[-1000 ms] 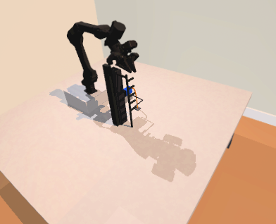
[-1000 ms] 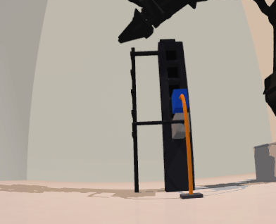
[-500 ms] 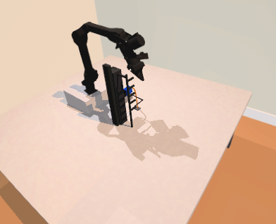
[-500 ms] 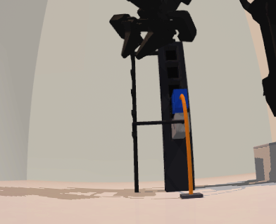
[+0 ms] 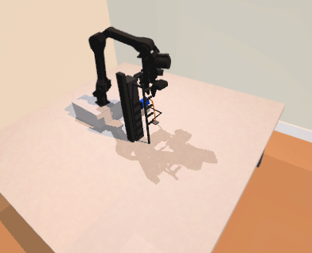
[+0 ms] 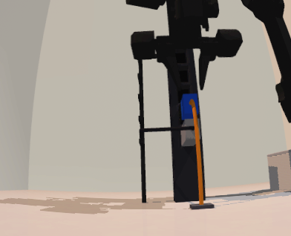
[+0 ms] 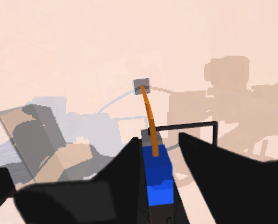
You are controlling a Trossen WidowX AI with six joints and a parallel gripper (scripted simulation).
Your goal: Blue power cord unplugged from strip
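The blue plug (image 5: 145, 102) (image 6: 185, 111) (image 7: 161, 195) sits in the upright black power strip (image 5: 124, 106) (image 6: 185, 177). Its orange cord (image 5: 154, 109) (image 6: 199, 162) (image 7: 149, 112) runs down to a small grey block (image 5: 156, 122) (image 6: 202, 206) (image 7: 141, 86) on the table. My gripper (image 5: 150, 95) (image 6: 190, 89) (image 7: 158, 139) is partly open and empty. It points down just above the blue plug; in the wrist view the plug shows between the two fingers, with a gap on each side. One fingertip is partly lost against the dark strip in the exterior view.
A grey plug (image 6: 188, 137) sits in the strip just below the blue one. A thin black rack (image 5: 146, 114) (image 6: 142, 162) (image 7: 200, 125) stands beside the strip, with a bar reaching across near the grey plug. A grey box (image 5: 88, 115) (image 6: 279, 173) lies near the arm's base.
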